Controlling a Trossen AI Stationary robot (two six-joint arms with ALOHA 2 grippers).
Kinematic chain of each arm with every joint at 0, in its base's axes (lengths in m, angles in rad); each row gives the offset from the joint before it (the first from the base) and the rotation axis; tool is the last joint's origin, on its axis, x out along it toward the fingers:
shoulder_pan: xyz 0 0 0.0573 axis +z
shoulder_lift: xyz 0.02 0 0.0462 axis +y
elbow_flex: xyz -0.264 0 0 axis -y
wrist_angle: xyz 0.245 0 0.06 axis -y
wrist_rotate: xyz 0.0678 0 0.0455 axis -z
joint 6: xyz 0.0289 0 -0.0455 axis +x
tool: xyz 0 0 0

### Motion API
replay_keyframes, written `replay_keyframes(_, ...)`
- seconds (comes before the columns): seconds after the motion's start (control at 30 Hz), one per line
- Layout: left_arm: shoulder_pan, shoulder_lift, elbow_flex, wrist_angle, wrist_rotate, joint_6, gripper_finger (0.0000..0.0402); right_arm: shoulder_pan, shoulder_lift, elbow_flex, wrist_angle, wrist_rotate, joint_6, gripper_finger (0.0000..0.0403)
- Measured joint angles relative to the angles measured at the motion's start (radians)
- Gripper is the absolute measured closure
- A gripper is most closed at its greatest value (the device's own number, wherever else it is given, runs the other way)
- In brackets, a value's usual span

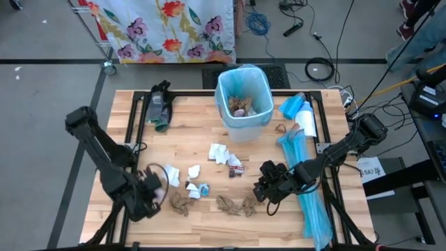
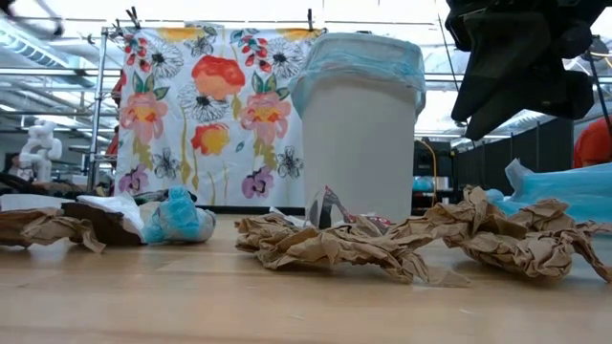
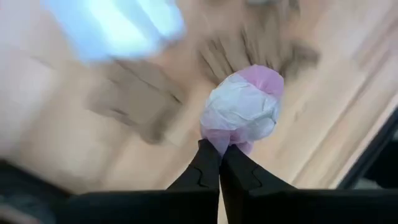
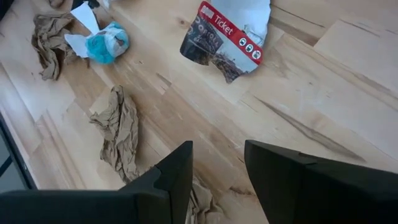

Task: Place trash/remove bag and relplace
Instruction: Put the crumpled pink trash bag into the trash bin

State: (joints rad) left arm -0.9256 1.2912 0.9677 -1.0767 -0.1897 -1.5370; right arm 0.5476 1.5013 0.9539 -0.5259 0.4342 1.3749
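I see the bin [image 1: 244, 104] at upper centre of the high view, lined with a light-blue bag, with brown and pale scraps already lying inside. My left gripper [image 3: 219, 163], lower left in that view, has its fingers pressed together on a white and pink wad [image 3: 244, 112]. My right gripper [image 4: 217, 163], lower right of centre, stands spread and empty above the table [image 1: 195, 226]. Crumpled brown paper [image 1: 233, 206] and white tissue [image 1: 219, 153] lie scattered below the bin.

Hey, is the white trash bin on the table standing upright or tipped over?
Upright. The trash bin stands on its base with its blue-lined mouth facing up, and a few brown paper scraps sit inside.
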Motion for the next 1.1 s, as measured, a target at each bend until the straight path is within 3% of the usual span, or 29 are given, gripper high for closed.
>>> replay_keyframes(0.17, 0.098, -0.077, 0.116, -0.15, -0.132, 0.045, 0.04, 0.0, 0.0, 0.0, 0.0, -0.001, -0.004, 0.0266)
replay_keyframes(0.47, 0.431, -0.125, 0.333, -0.197, -0.289, 0.413, 0.0401, -0.001, 0.0, 0.0, 0.002, 0.003, -0.004, 0.0266)
replay_keyframes(0.8, 0.885, -0.032, 0.541, -0.003, -0.097, 0.948, 0.0401, -0.003, 0.0, 0.0, 0.01, 0.005, 0.0, 0.0266)
replay_keyframes(1.1, 1.152, 0.247, 0.837, 0.051, 0.114, 1.249, 0.0401, -0.003, 0.0, 0.0, 0.044, 0.012, 0.023, 0.0266)
